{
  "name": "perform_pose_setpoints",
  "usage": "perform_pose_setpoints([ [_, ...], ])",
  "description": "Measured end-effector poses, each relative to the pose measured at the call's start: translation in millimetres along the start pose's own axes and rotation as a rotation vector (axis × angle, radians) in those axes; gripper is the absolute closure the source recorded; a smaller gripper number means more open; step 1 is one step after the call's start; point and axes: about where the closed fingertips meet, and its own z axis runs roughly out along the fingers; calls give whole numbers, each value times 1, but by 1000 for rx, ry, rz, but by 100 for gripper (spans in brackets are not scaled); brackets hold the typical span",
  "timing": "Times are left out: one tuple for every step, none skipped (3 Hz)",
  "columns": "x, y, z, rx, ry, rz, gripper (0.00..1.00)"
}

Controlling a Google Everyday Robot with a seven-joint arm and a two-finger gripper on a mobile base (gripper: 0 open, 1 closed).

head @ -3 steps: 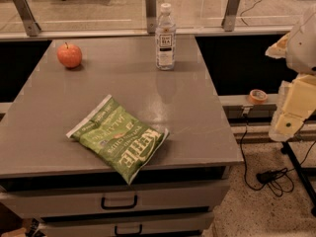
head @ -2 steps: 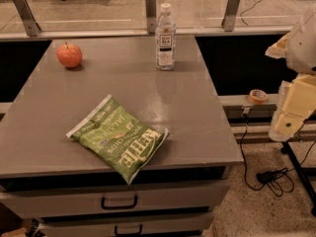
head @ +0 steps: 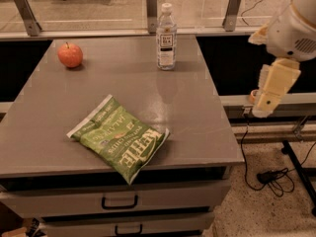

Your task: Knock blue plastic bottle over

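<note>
At the bottom of the frame, two grey drawers with dark handles sit under the front edge of the grey tabletop. To the lower right, on the speckled floor, a black cable lies looped beside a dark stand leg.

Nearest on the tabletop, left of centre in the frame, a green chip bag lies flat. It is turned at an angle, with one corner just over the front edge.

At the right of the frame, off the tabletop's right side and well apart from everything on it, hangs the robot's white arm. The cream-coloured gripper points downward below it, in front of a dark recess and a pale ledge. From this angle I cannot tell whether the jaws are apart or together; nothing is seen in them.

Farther back, in the upper left of the frame, a red apple rests near the tabletop's far left corner.

The blue plastic bottle stands upright at upper centre, near the far edge of the tabletop and well to the right of the apple. It is clear with a faint blue cast, and has a white cap and a white label with dark print. Its faint reflection shows on the surface in front of it.

Behind the tabletop, metal posts rise from a rail along the top of the frame, and chair bases stand on the floor beyond.
</note>
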Motion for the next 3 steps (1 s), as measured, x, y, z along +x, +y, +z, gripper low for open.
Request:
perform_pose_setpoints([
  [-15,-51,19,48,-41,-9,0],
  [-43,-103,35,114,-118,-7,0],
  [-56,-110,43,103,-178,-18,0],
])
